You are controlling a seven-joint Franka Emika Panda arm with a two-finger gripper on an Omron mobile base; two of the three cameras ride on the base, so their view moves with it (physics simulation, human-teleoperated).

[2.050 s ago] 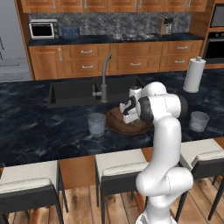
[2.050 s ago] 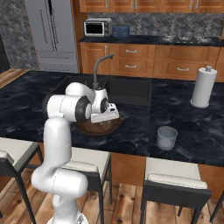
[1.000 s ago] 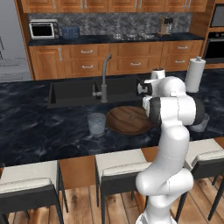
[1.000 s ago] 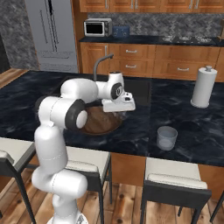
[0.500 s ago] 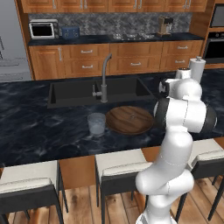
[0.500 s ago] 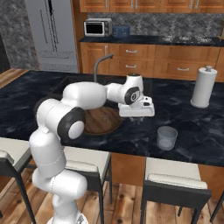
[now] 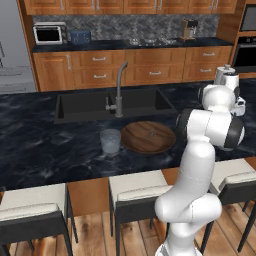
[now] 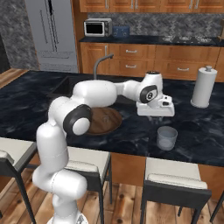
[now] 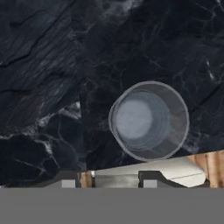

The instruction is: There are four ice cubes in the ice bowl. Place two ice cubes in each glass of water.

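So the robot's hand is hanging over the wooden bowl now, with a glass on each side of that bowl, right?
Not quite. The gripper hangs over a glass, not over the wooden bowl, as the right base view shows; the hand view looks straight down into that glass. The rest holds: the other glass stands on the bowl's other side.

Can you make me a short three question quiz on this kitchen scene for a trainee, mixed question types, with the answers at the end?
1. True or false: the wooden bowl sits on the counter between the sink and the stools.
2. Multiple choice: in the right base view, the gripper hangs above which thing? A) the sink B) a glass C) the paper towel roll
3. Fill in: in the left base view, the other glass stands just to the ____ of the bowl.

Key: 1 true; 2 B; 3 left
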